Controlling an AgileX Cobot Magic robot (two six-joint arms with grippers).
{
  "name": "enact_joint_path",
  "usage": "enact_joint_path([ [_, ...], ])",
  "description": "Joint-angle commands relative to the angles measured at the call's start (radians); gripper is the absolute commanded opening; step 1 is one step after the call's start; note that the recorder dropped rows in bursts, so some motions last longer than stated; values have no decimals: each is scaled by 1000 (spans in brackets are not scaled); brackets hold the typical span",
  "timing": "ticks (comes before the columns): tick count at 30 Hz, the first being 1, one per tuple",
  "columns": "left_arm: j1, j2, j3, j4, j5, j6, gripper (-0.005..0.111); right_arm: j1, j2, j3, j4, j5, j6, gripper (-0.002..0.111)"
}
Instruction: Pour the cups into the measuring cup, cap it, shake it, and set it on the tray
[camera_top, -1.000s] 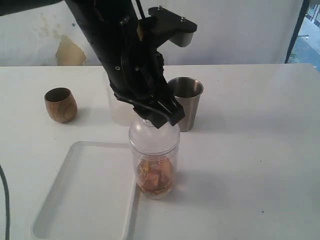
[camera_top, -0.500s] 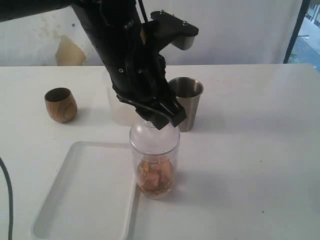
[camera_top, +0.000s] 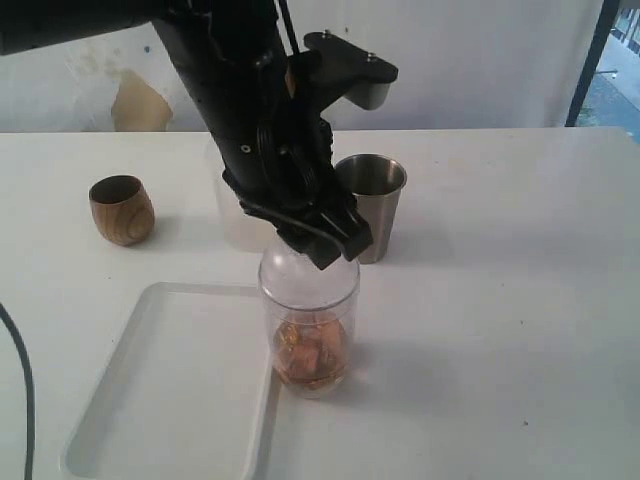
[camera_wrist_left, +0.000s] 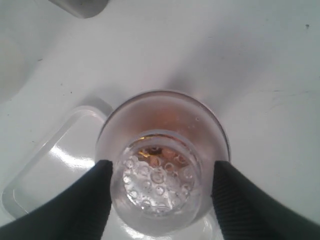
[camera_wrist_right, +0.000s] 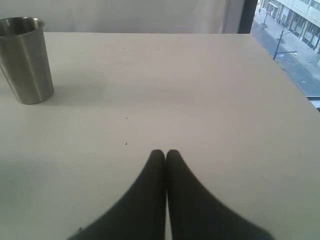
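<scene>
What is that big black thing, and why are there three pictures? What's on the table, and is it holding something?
The black thing is a robot arm, and the robot has two. One picture comes from a camera watching the whole table. The other two come from small cameras on each arm's wrist.

On the table are a wooden cup, a steel tumbler, a milky plastic cup, a white tray and a clear measuring cup with brown bits inside and a domed lid. The measuring cup stands beside the tray, not on it.

The left gripper has a finger on each side of the lid, with a small gap showing, so it seems not to be squeezing. The right gripper is shut and holds nothing.
</scene>
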Motion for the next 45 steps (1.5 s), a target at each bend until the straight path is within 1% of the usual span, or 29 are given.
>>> enact_joint_path([
  [1, -1, -2, 4, 0, 4, 3, 58, -5, -6, 2, -2, -3, 6, 0],
  [13, -1, -67, 4, 22, -24, 1, 58, -5, -6, 2, -2, -3, 6, 0],
  [16, -1, -87, 4, 47, -27, 1, 56, -5, -6, 2, -2, -3, 6, 0],
  [18, -1, -104, 4, 54, -40, -4, 48, -5, -6, 2, -2, -3, 6, 0],
  [19, -1, -112, 4, 56, -46, -4, 41, -5, -6, 2, -2, -3, 6, 0],
  [20, -1, -119, 4, 58, -51, -2, 33, -5, -6, 2, -2, -3, 6, 0],
  [23, -1, -130, 4, 50, -63, 22, 3, -5, -6, 2, -2, -3, 6, 0],
  [24, -1, -129, 4, 45, -66, 37, 0, -5, -6, 2, -2, -3, 6, 0],
  [30, -1, -124, 19, -41, -90, 105, 0, -5, -6, 2, -2, -3, 6, 0],
  [34, -1, -124, 77, -45, -127, 105, 0, -5, -6, 2, -2, -3, 6, 0],
  [38, -1, -124, 143, -45, -202, 105, 0, -5, -6, 2, -2, -3, 20, 0],
  [41, -1, -124, 157, -45, -219, 105, 0, -5, -6, 2, -2, -3, 20, 0],
  [45, -1, -124, 157, -45, -210, 105, 0, -5, -6, 2, -2, -3, 23, 0],
])
